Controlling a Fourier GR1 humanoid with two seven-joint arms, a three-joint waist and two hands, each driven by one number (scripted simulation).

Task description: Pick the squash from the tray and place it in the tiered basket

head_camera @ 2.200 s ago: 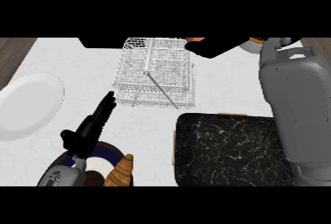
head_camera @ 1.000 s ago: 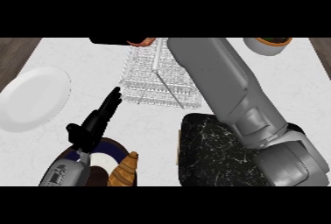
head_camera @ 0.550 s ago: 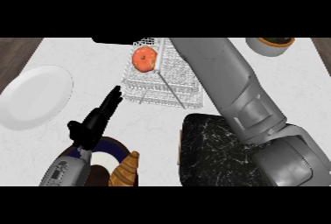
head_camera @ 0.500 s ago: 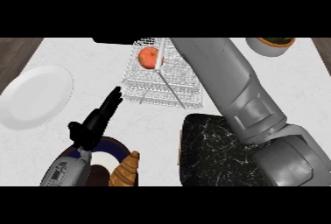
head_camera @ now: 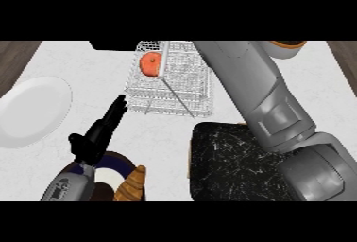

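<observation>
The orange squash (head_camera: 149, 64) lies inside the white wire tiered basket (head_camera: 182, 94), in its far left part. My right forearm (head_camera: 247, 90) reaches from the lower right over the basket's right side and leaves the view at the top, so its hand is out of sight. Nothing lies on the dark speckled tray (head_camera: 233, 163) at the lower right, part of which my right arm covers. My left hand (head_camera: 97, 132) rests open at the lower left, fingers straight and pointing toward the basket, apart from it.
A white plate (head_camera: 31, 111) lies at the left edge. A dark-rimmed dish (head_camera: 115, 165) and a croissant (head_camera: 132, 186) sit under my left wrist. A bowl (head_camera: 289, 47) stands at the back right. A dark object (head_camera: 111, 45) sits at the back edge.
My right arm swung from the right side over the basket. The squash came into view by the basket's far edge and has settled inside it. My left hand stayed put.
</observation>
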